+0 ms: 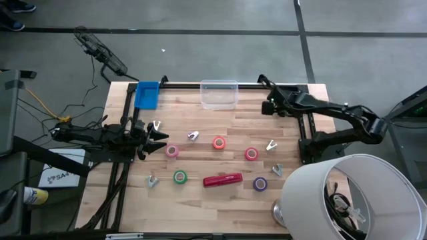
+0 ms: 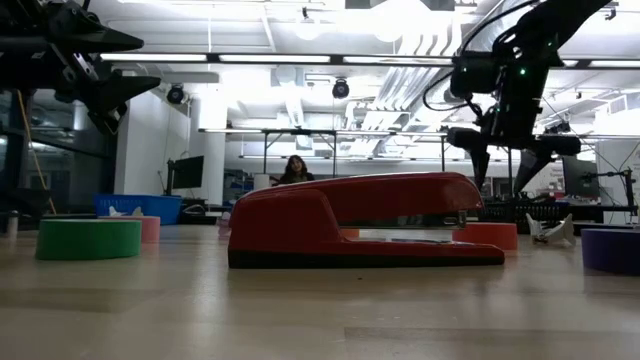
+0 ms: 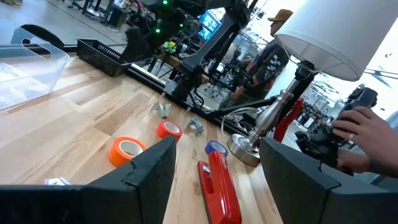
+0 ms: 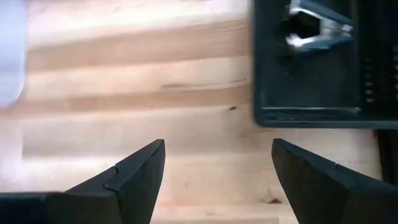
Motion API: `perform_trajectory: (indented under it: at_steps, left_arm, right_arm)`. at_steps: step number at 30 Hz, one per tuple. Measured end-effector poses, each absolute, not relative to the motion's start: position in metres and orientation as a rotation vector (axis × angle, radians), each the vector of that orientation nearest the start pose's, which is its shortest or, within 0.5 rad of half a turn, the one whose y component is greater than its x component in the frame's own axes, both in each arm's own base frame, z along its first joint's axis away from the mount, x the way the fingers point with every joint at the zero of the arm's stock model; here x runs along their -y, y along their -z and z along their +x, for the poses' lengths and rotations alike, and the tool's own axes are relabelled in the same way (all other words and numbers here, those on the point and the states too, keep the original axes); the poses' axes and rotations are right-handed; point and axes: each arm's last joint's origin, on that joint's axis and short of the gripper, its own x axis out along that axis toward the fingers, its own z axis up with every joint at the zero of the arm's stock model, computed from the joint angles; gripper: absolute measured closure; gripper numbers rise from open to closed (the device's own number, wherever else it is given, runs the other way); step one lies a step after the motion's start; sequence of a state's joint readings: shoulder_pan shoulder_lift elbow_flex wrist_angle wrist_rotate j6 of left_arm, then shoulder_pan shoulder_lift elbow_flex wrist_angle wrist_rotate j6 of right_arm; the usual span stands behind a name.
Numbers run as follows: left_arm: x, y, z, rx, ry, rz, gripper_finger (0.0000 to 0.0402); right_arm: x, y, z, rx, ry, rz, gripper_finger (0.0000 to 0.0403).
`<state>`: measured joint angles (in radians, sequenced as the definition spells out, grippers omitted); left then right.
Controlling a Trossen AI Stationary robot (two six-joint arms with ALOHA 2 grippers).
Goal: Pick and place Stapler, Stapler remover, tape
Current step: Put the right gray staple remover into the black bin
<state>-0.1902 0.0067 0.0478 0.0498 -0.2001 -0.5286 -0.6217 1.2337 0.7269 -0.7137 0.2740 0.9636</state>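
Note:
The red stapler [image 1: 223, 180] lies flat on the wooden table near its front edge; it also shows in the low view [image 2: 365, 220] and the left wrist view [image 3: 221, 186]. Tape rolls lie flat around it: pink [image 1: 172, 151], red [image 1: 219, 143], pink-red [image 1: 251, 154], green [image 1: 179, 177] and purple [image 1: 260, 184]. Silvery staple removers [image 1: 193, 136] [image 1: 271, 145] lie scattered among them. My left gripper [image 1: 160, 138] hovers open at the table's left, beside the pink roll. My right gripper [image 1: 270, 107] hovers open at the far right, empty [image 4: 217, 144].
A clear plastic box [image 1: 219, 93] and a blue tray [image 1: 147, 95] stand at the far edge. A black tray [image 4: 311, 74] holding a staple remover [image 4: 317, 25] lies by my right gripper. A lamp with a white shade [image 1: 360, 193] stands at the near right. A person's hand [image 3: 360, 137] shows beyond the table.

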Motion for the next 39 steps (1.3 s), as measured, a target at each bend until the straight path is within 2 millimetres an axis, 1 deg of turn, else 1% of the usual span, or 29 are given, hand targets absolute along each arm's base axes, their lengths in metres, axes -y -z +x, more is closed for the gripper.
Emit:
perform_trajectory:
  at_steps: [6, 11, 16, 20, 29, 31, 34, 39]
  left_arm:
    - [0.012, -0.184, 0.093, 0.089, 0.014, -0.546, 0.0173]
    - [0.012, -0.184, 0.093, 0.089, 0.015, -0.546, 0.0173]
    - [0.012, -0.184, 0.093, 0.089, 0.015, -0.546, 0.0173]
    - [0.012, -0.184, 0.093, 0.09, 0.015, -0.546, 0.0173]
    - [0.012, -0.184, 0.094, 0.089, 0.015, -0.546, 0.0173]
    - [0.012, -0.184, 0.093, 0.089, 0.015, -0.546, 0.0173]
    - [0.012, -0.184, 0.093, 0.089, 0.015, -0.546, 0.0173]
    - [0.012, -0.184, 0.093, 0.089, 0.016, -0.546, 0.0173]
  right_arm:
    - [0.11, -0.197, 0.178, -0.962, 1.045, 0.773, 0.0116]
    - [0.095, -0.197, 0.188, -1.12, 0.653, 0.457, 0.0116]
    - [0.08, -0.197, 0.195, -1.181, 0.263, 0.184, 0.0116]
    - [0.067, -0.197, 0.2, -1.189, 0.044, -0.033, 0.0116]
    - [0.043, -0.196, 0.206, -1.172, -0.284, -0.411, 0.0116]
    - [0.039, -0.193, 0.206, -1.196, -0.33, -0.446, 0.0116]
    - [0.034, -0.186, 0.208, -1.241, -0.366, -0.454, 0.0116]
    - [0.027, -0.178, 0.213, -1.294, -0.368, -0.505, 0.0116]
